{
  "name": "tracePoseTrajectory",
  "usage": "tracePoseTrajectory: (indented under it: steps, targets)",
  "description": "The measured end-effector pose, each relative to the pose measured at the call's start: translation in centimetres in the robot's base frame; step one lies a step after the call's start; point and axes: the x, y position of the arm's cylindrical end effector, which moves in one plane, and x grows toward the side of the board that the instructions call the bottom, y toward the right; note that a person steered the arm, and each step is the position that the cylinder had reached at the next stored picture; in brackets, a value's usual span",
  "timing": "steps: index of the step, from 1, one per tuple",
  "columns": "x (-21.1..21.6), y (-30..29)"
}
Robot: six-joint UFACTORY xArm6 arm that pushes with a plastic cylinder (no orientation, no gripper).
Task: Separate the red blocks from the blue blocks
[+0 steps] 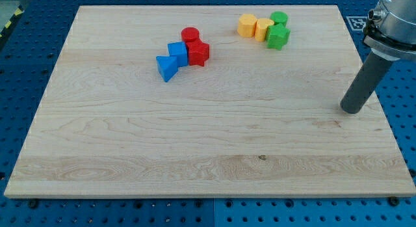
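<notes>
A red cylinder (190, 36) and a red star-like block (198, 53) sit at the board's upper middle-left. A blue cube (177, 53) touches the red block's left side. A blue triangular block (166, 67) lies just below-left of the cube. All of these form one tight cluster. My tip (353, 110) rests near the board's right edge, far to the right and below the cluster, touching no block.
A yellow hexagonal block (247, 25), a yellow block (263, 29), a green cylinder (279, 19) and a green star-like block (278, 37) are grouped at the upper right. The wooden board (195, 149) lies on a blue perforated table.
</notes>
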Motion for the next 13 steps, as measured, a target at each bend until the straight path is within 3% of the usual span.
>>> tracePoseTrajectory:
  steps: [2, 3, 5, 6, 8, 10, 11, 13]
  targets:
    - [-0.1, 0.7]
    - [-0.1, -1.8]
    - [2.2, -13.8]
    - [2.3, -14.8]
    - [1.0, -27.0]
    - [-5.7, -37.0]
    - [-7.9, -37.3]
    - [-17.9, -31.5]
